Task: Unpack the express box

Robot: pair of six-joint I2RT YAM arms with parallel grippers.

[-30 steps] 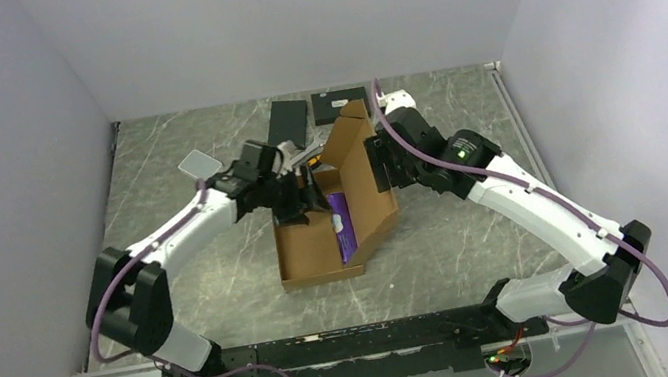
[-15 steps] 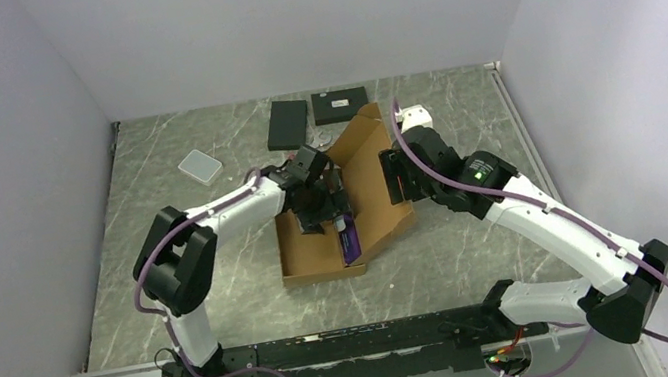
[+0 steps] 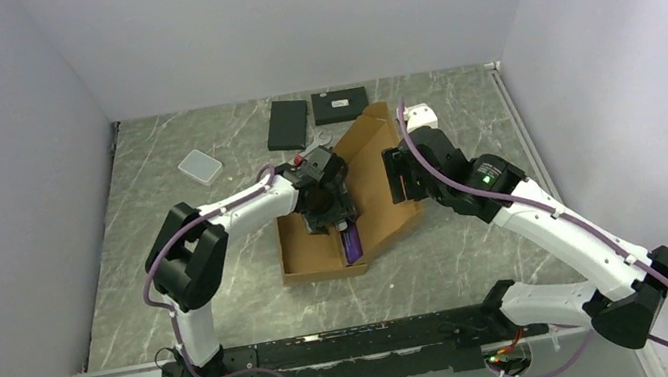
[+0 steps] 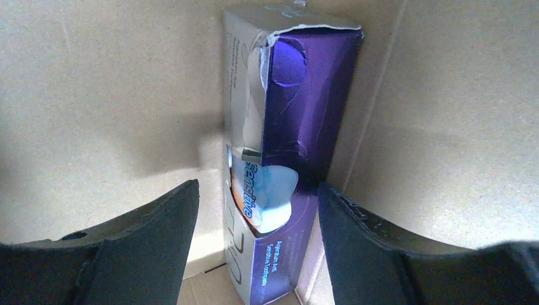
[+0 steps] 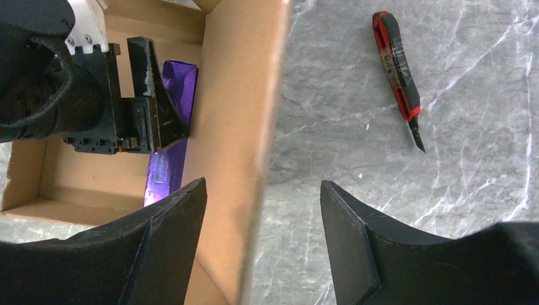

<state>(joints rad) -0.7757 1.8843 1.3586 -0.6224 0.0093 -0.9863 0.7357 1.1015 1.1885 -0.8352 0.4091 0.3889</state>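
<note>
**Item: express box** (image 3: 305,257). Brown cardboard, mid-table (image 3: 226,297), between the two arms. The lid (image 3: 372,187) is thrown back to the right and leans outward.

**Contents:** one purple toothpaste carton (image 4: 299,108), lying flat along the box's right wall by the lid hinge, one end torn and dented. Nothing else shows on the visible floor of the box.

**Progress, as judged:** opening is done and the removal is not. The carton rests in the box, unlifted. Left to do: grip the carton, lift it out and set it on the table.

**Left claw** (image 4: 255,197): inside the box, pointed down at the carton. Jaws are wide apart, one either side of the carton and wider than it. It holds nothing, and no contact is visible.

**Right claw** (image 5: 262,184): jaws spread wide and astride the lid's free edge. It is not clamped. Whether a finger touches the cardboard cannot be told.

**Also on the table:**
- A red-and-black knife (image 5: 399,76), on the far side of the lid from the box.
- Two black boxes (image 3: 288,125), at the far edge.
- A small pale case (image 3: 200,166), far left.
</note>
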